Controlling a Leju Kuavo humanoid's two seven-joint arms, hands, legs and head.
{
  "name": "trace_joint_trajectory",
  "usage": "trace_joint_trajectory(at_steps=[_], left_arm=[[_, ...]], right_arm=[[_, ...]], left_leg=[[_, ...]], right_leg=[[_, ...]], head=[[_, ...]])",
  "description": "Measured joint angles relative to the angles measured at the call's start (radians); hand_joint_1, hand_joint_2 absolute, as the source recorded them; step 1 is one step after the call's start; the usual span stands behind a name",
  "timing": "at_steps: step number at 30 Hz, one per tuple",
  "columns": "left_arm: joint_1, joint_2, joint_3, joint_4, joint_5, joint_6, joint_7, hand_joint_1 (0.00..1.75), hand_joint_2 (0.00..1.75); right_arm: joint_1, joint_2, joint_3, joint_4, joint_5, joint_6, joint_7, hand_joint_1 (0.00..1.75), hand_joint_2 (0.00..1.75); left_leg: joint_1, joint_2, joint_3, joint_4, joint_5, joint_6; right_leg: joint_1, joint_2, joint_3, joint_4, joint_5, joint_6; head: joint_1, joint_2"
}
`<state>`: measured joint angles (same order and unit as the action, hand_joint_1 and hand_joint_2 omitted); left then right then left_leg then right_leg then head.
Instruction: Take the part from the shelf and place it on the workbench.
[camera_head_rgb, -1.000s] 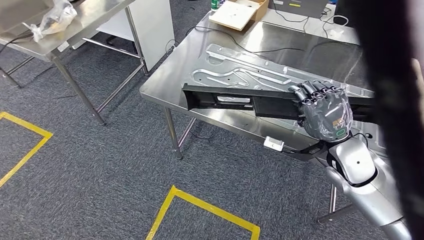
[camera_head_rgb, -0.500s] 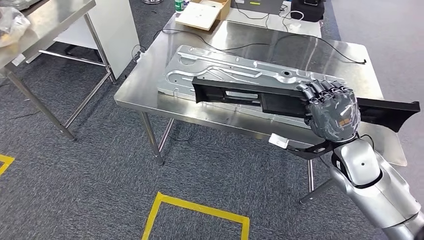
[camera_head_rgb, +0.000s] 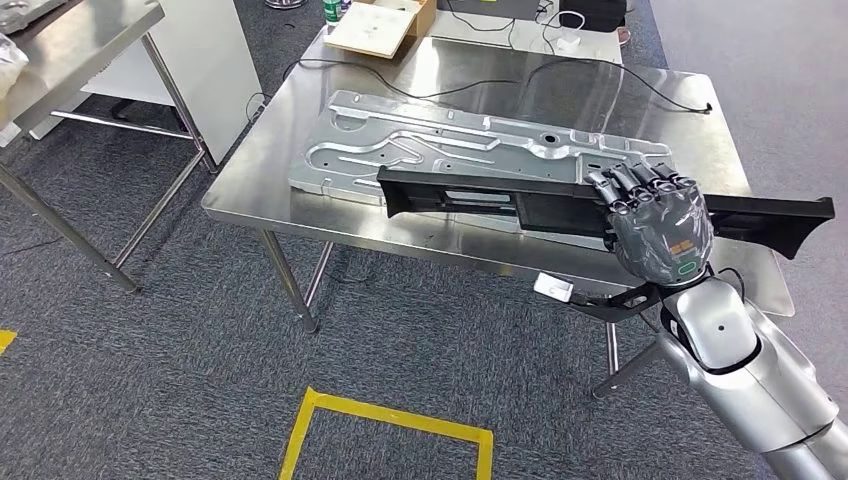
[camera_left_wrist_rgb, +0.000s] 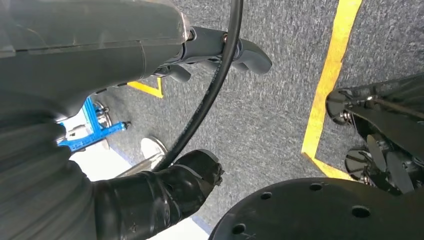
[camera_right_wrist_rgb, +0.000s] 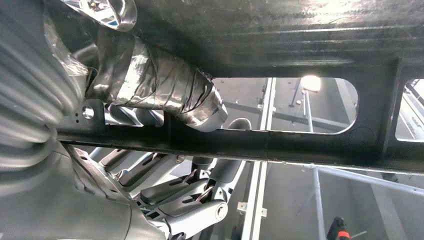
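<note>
Closer now, right robot hand (camera_head_rgb: 655, 222) grips part (camera_head_rgb: 480, 190) above workbench (camera_head_rgb: 250, 185).

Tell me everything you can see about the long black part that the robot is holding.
The long black part is a narrow, flat-sided beam, matte black and plastic-looking, with rectangular cut-outs along its length. It is held roughly level above the steel workbench, across a silver stamped metal panel; whether it touches them cannot be told. The right robot hand grips it right of its middle, fingers curled over its top edge. One end juts past the bench's edge.
</note>
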<state>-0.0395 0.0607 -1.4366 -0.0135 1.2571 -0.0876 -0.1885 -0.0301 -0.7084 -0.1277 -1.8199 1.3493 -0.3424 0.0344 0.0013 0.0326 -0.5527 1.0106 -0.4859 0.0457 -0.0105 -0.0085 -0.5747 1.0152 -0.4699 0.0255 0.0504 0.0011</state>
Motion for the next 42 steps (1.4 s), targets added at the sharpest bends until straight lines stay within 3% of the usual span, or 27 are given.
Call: trace_joint_trajectory(at_steps=[9, 12, 14, 16, 18, 19, 20, 21, 24, 25, 27, 29, 31, 34, 35, 36, 37, 39, 41, 42], left_arm=[[0.0, 0.0, 0.0, 0.0, 0.005, -0.005, -0.001, 0.0, 1.75], [0.0, 0.0, 0.0, 0.0, 0.009, -0.008, 0.0, 0.0, 1.75], [0.0, -0.002, 0.0, 0.0, 0.01, -0.009, 0.001, 0.0, 1.75], [0.0, -0.004, 0.0, 0.0, 0.01, -0.009, 0.002, 0.0, 1.75], [0.002, -0.006, 0.0, 0.0, 0.01, -0.009, 0.002, 0.0, 1.75], [0.002, -0.007, 0.0, 0.0, 0.01, -0.009, 0.002, 0.0, 1.75], [0.003, -0.008, 0.0, 0.0, 0.01, -0.009, 0.003, 0.0, 1.75], [0.004, -0.009, 0.0, 0.0, 0.01, -0.009, 0.003, 0.0, 1.75], [0.005, -0.007, 0.0, 0.001, 0.01, -0.009, 0.003, 0.0, 1.75], [0.005, -0.007, 0.0, 0.002, 0.008, -0.008, 0.003, 0.0, 1.75], [0.0, -0.022, -0.004, 0.005, -0.008, 0.012, 0.012, 0.0, 1.75], [-0.01, -0.07, -0.016, 0.005, -0.03, 0.066, 0.037, 0.0, 1.75], [-0.017, -0.118, -0.026, 0.005, -0.04, 0.118, 0.061, 0.0, 1.75], [-0.023, -0.148, -0.034, 0.005, -0.04, 0.14, 0.072, 0.0, 1.75], [-0.024, -0.152, -0.037, 0.005, -0.039, 0.139, 0.071, 0.0, 1.75], [-0.025, -0.153, -0.039, 0.005, -0.039, 0.137, 0.07, 0.0, 1.75], [-0.025, -0.154, -0.041, 0.005, -0.039, 0.135, 0.07, 0.0, 1.75], [-0.024, -0.157, -0.045, 0.005, -0.039, 0.131, 0.069, 0.0, 1.75], [-0.023, -0.159, -0.049, 0.005, -0.039, 0.129, 0.067, 0.0, 1.75], [-0.022, -0.159, -0.051, 0.005, -0.038, 0.128, 0.066, 0.0, 1.75]], right_arm=[[-0.014, 0.0, 0.029, 0.015, 0.005, 0.002, -0.002, 1.75, 1.75], [-0.016, -0.005, 0.037, 0.019, 0.011, 0.004, -0.003, 1.75, 1.75], [-0.018, -0.013, 0.041, 0.021, 0.015, 0.005, -0.003, 1.75, 1.75], [-0.02, -0.02, 0.044, 0.023, 0.017, 0.006, -0.003, 1.75, 1.75], [-0.021, -0.022, 0.048, 0.026, 0.017, 0.007, -0.003, 1.75, 1.75], [-0.02, -0.022, 0.05, 0.028, 0.017, 0.008, -0.003, 1.75, 1.75], [-0.019, -0.022, 0.052, 0.03, 0.017, 0.008, -0.003, 1.75, 1.75], [-0.019, -0.022, 0.053, 0.032, 0.017, 0.008, -0.003, 1.75, 1.75], [-0.019, -0.022, 0.054, 0.035, 0.017, 0.009, -0.003, 1.75, 1.75], [-0.018, -0.022, 0.055, 0.036, 0.019, 0.011, -0.001, 1.75, 1.75], [-0.005, -0.021, 0.054, 0.033, 0.037, 0.015, 0.017, 1.75, 1.75], [0.031, -0.016, 0.046, 0.012, 0.07, 0.017, 0.049, 1.75, 1.75], [0.067, -0.007, 0.032, -0.023, 0.095, 0.017, 0.067, 1.75, 1.75], [0.077, 0.019, 0.028, -0.049, 0.123, 0.024, 0.072, 1.75, 1.75], [0.075, 0.029, 0.031, -0.051, 0.133, 0.029, 0.075, 1.75, 1.75], [0.072, 0.038, 0.035, -0.051, 0.141, 0.033, 0.078, 1.75, 1.75], [0.068, 0.046, 0.039, -0.051, 0.147, 0.035, 0.081, 1.75, 1.75], [0.062, 0.056, 0.044, -0.052, 0.154, 0.035, 0.09, 1.75, 1.75], [0.06, 0.064, 0.047, -0.052, 0.156, 0.034, 0.098, 1.75, 1.75], [0.061, 0.067, 0.048, -0.052, 0.156, 0.034, 0.101, 1.75, 1.75]], left_leg=[[0.0, -0.001, 0.0, -0.003, 0.003, -0.007], [-0.003, -0.001, -0.003, -0.003, 0.001, 0.001], [0.004, 0.0, 0.01, -0.028, 0.012, 0.01], [0.013, 0.003, 0.028, -0.057, 0.027, 0.014], [0.014, 0.005, 0.034, -0.064, 0.03, 0.015], [0.016, 0.005, 0.034, -0.063, 0.028, 0.012], [0.019, 0.005, 0.034, -0.059, 0.025, 0.008], [0.023, 0.004, 0.034, -0.054, 0.02, 0.002], [0.037, 0.001, 0.034, -0.021, -0.006, -0.028], [0.037, -0.001, 0.033, -0.011, -0.015, -0.039], [0.032, -0.003, 0.032, -0.003, -0.023, -0.052], [0.035, -0.004, 0.035, -0.001, -0.031, -0.059], [0.037, -0.01, 0.011, 0.055, -0.067, -0.059], [0.024, -0.022, -0.099, 0.255, -0.142, -0.047], [0.017, -0.024, -0.129, 0.296, -0.142, -0.039], [0.01, -0.026, -0.141, 0.3, -0.124, -0.028], [0.003, -0.027, -0.135, 0.266, -0.087, -0.014], [-0.013, -0.035, -0.091, 0.141, -0.008, 0.02], [-0.023, -0.04, -0.056, 0.053, 0.019, 0.039], [-0.025, -0.04, -0.048, 0.037, 0.015, 0.04]], right_leg=[[0.003, -0.001, -0.003, 0.005, -0.002, -0.005], [-0.003, -0.002, 0.0, -0.002, 0.002, -0.002], [-0.002, -0.003, 0.004, -0.005, 0.001, 0.003], [-0.003, 0.001, -0.018, 0.048, -0.034, 0.012], [-0.011, 0.005, -0.078, 0.171, -0.094, 0.023], [-0.017, 0.005, -0.107, 0.224, -0.11, 0.03], [-0.023, 0.005, -0.125, 0.252, -0.11, 0.037], [-0.03, 0.004, -0.122, 0.238, -0.088, 0.044], [-0.044, 0.0, -0.045, 0.068, 0.002, 0.067], [-0.044, 0.002, -0.03, 0.035, 0.01, 0.062], [-0.039, 0.009, -0.029, 0.031, 0.0, 0.038], [-0.039, 0.011, -0.028, 0.036, -0.007, 0.013], [-0.037, 0.011, -0.022, 0.035, -0.012, -0.004], [-0.024, 0.018, -0.014, 0.034, -0.021, -0.022], [-0.017, 0.022, -0.01, 0.034, -0.024, -0.027], [-0.01, 0.025, -0.004, 0.034, -0.029, -0.031], [-0.004, 0.029, 0.004, 0.034, -0.033, -0.033], [0.004, 0.035, 0.018, 0.033, -0.044, -0.035], [0.006, 0.04, 0.023, 0.029, -0.05, -0.029], [0.006, 0.041, 0.024, 0.03, -0.046, -0.023]], head=[[0.0, 0.0], [0.0, 0.0], [0.0, 0.0], [0.001, 0.0], [0.001, 0.0], [0.001, 0.0], [0.001, 0.0], [0.001, 0.0], [0.002, 0.0], [0.003, 0.0], [0.003, 0.0], [0.001, 0.0], [0.001, 0.0], [0.001, 0.0], [0.001, 0.0], [0.001, 0.0], [0.001, 0.0], [0.001, 0.0], [0.002, 0.0], [0.002, 0.0]])
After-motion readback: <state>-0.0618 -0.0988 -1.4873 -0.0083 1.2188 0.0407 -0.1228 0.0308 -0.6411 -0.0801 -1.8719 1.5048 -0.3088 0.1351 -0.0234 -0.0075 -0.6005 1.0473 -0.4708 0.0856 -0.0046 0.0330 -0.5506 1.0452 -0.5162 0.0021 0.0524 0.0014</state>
